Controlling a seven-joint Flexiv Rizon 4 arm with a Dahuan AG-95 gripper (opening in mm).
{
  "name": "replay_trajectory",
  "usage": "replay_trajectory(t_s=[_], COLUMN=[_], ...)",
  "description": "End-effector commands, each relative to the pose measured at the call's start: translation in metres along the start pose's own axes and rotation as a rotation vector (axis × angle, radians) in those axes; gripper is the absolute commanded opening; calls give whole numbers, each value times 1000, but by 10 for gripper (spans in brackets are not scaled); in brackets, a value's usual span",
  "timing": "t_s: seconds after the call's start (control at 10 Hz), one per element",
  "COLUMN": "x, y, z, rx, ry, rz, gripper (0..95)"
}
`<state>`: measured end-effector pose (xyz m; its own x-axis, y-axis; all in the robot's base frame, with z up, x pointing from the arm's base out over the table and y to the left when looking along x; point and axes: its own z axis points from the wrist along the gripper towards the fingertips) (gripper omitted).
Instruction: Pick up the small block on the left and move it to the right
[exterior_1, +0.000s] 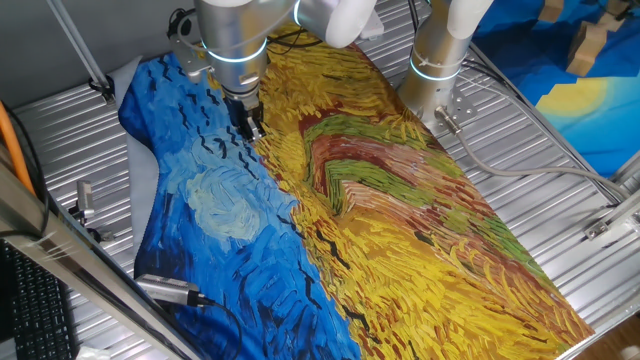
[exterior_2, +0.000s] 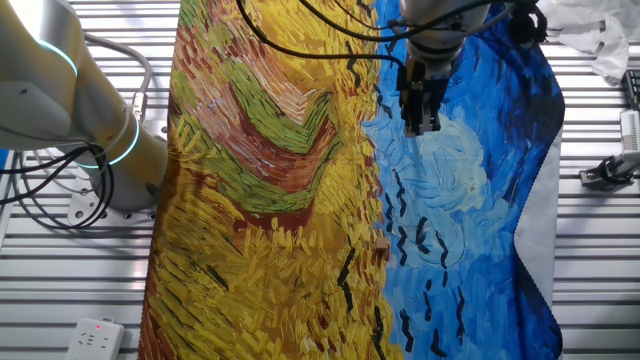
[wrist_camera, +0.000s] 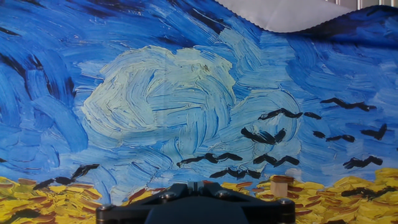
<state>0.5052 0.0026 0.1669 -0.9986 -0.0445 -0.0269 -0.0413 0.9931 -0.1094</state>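
The small block is a pale wooden cube lying on the painted cloth where the blue sky meets the yellow field. In the other fixed view the block is a tiny tan spot on that same border. My gripper hangs above the blue part of the cloth, near the pale swirl. Its fingers are shut together with nothing between them. The block lies apart from it, off to one side. My gripper points straight down at the cloth, as the gripper also shows. I cannot make out the block in the one fixed view.
A painted cloth covers the slatted metal table. A second arm's base stands at the cloth's far side. A metal tool lies by the cloth's blue edge, a clamp near the other end, and a power strip on the table.
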Motion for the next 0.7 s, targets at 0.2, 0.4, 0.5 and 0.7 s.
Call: replay_trajectory(t_s=[0.2, 0.4, 0.5, 0.7], x=[0, 0, 0, 0], y=[0, 0, 0, 0], z=[0, 0, 0, 0], rx=[0, 0, 0, 1], ry=[2, 2, 2, 1], rz=[0, 4, 5, 8], gripper=[0, 0, 0, 0])
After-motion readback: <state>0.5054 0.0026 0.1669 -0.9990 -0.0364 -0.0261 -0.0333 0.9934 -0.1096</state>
